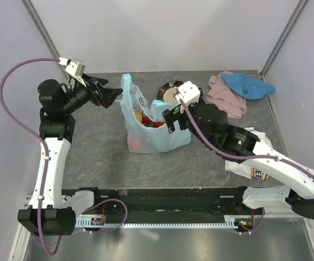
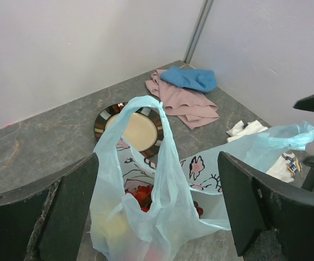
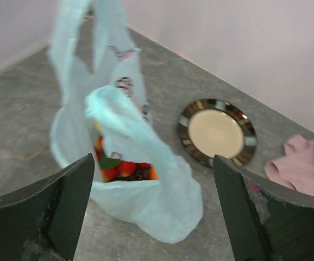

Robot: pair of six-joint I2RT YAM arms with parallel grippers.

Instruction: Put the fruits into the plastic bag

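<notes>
The light-blue plastic bag (image 1: pixel 162 138) stands in the middle of the table with both handles up. The fruits (image 1: pixel 146 120) lie inside it: red berries (image 2: pixel 140 196), a pale yellow shape showing through the wall (image 2: pixel 111 220), and red, orange and dark pieces (image 3: pixel 121 168). My left gripper (image 1: pixel 115 96) is open and empty, just left of the bag's upper handle; the bag (image 2: pixel 173 217) shows between its fingers. My right gripper (image 1: pixel 170 117) is open and empty at the bag's right side, looking down on the bag (image 3: pixel 162 206).
A dark-rimmed beige plate (image 1: pixel 168 91) lies behind the bag and is bare (image 3: pixel 217 132). A pink cloth (image 1: pixel 227 98) with a blue cloth (image 1: pixel 249 86) on it lies at the back right. A white printed cloth (image 1: pixel 249 168) lies under the right arm.
</notes>
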